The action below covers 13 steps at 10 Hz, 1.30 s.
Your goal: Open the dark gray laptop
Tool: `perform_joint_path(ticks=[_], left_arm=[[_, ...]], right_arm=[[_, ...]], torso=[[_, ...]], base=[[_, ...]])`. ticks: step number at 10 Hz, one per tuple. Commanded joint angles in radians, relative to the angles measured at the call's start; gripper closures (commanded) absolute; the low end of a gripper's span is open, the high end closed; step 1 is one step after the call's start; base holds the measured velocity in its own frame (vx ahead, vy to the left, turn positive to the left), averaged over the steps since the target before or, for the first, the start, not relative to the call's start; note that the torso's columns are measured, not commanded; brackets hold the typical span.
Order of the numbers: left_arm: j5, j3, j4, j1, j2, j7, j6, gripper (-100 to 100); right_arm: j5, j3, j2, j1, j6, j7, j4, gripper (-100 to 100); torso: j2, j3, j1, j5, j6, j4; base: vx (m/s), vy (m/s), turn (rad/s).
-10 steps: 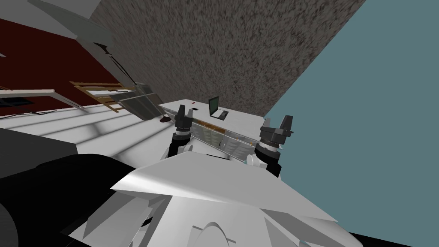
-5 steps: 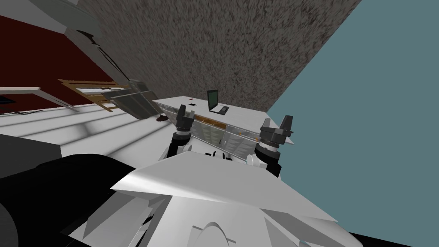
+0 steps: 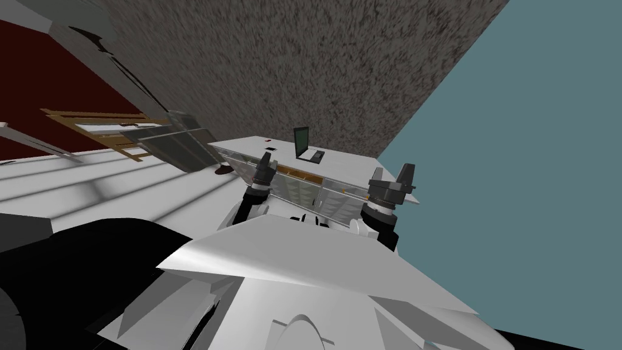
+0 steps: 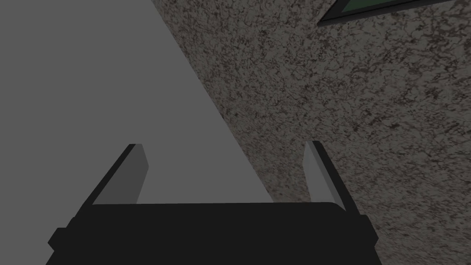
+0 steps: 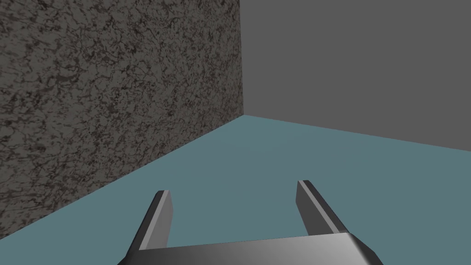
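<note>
Toward the back of the flat white desk top [image 3: 346, 167], close to the speckled brown-grey wall [image 3: 316, 67], the dark grey laptop [image 3: 305, 147] is sitting with its lid standing upright and a dull green screen facing me. Its keys are too small to make out. Beside it, a tiny reddish thing [image 3: 268, 141] and a tiny black thing [image 3: 271, 149] are lying on the desk, well apart from both grippers. I cannot tell what they are.

Under the desk top, a row of pale compartments [image 3: 304, 191] is running along the front. Whatever is lying inside them is too small to read, and the left gripper [image 3: 265, 161] is hiding one end of the row. It is hovering before the desk's front edge, short of the laptop.

The right gripper [image 3: 393, 176] is hanging near the desk's other corner, by the flat teal wall [image 3: 516, 152].

From the left wrist, the left gripper [image 4: 225, 172] is showing its fingers spread wide with nothing between them. Beyond them, a dark-framed green panel [image 4: 363, 7] is being cut off at the edge, and I cannot tell whether it is the laptop's screen.

From the right wrist, the right gripper [image 5: 234, 214] is likewise standing wide and empty.
</note>
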Motion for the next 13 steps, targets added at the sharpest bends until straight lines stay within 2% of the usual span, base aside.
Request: perform_joint_path(ticks=[1,2,4,5,7,8,11,12,13], left_arm=[[-0.019,0.021,0.031,-0.013,0.05,-0.004,0.073,-100],[-0.019,0.021,0.031,-0.013,0.05,-0.004,0.079,-100],[-0.034,0.038,0.047,-0.018,0.091,-0.007,0.14,-100],[-0.034,0.038,0.047,-0.018,0.091,-0.007,0.146,-100],[-0.05,0.055,0.065,-0.025,0.132,-0.008,0.207,-100],[-0.05,0.055,0.065,-0.025,0.132,-0.008,0.215,-100],[-0.072,0.082,0.092,-0.039,0.191,-0.008,0.315,-100],[-0.072,0.082,0.092,-0.039,0.191,-0.008,0.321,-100],[-0.079,0.09,0.102,-0.046,0.21,-0.007,0.356,-100]], right_arm=[[0.0,0.0,0.0,0.0,0.0,0.0,0.0,0],[0.0,0.0,0.0,0.0,0.0,0.0,0.0,0],[0.0,0.0,0.0,0.0,0.0,0.0,0.0,0],[0.0,0.0,0.0,0.0,0.0,0.0,0.0,0],[0.0,0.0,0.0,0.0,0.0,0.0,0.0,0],[0.0,0.0,0.0,0.0,0.0,0.0,0.0,0],[0.0,0.0,0.0,0.0,0.0,0.0,0.0,0],[0.0,0.0,0.0,0.0,0.0,0.0,0.0,0],[0.0,0.0,0.0,0.0,0.0,0.0,0.0,0]], torso=[[0.0,0.0,0.0,0.0,0.0,0.0],[-0.001,0.0,0.0,0.0,0.0,0.0],[0.001,0.0,-0.002,-0.001,0.0,0.0],[0.001,0.0,-0.001,0.0,0.0,0.0],[-0.001,-0.001,-0.001,0.0,0.0,0.0],[-0.002,-0.001,0.001,0.0,0.0,-0.001],[0.001,0.001,0.0,0.0,0.0,0.0],[0.0,0.0,0.001,0.0,0.0,0.0],[0.0,0.0,-0.001,0.0,0.0,0.0]], base=[[0.041,0.12,-0.127],[0.025,0.095,-0.028],[0.007,0.087,-0.092],[0.016,0.082,-0.049],[0.037,0.095,-0.114],[0.031,0.091,-0.046],[0.013,0.101,-0.141],[0.011,0.09,-0.056],[0.004,0.062,-0.09]])
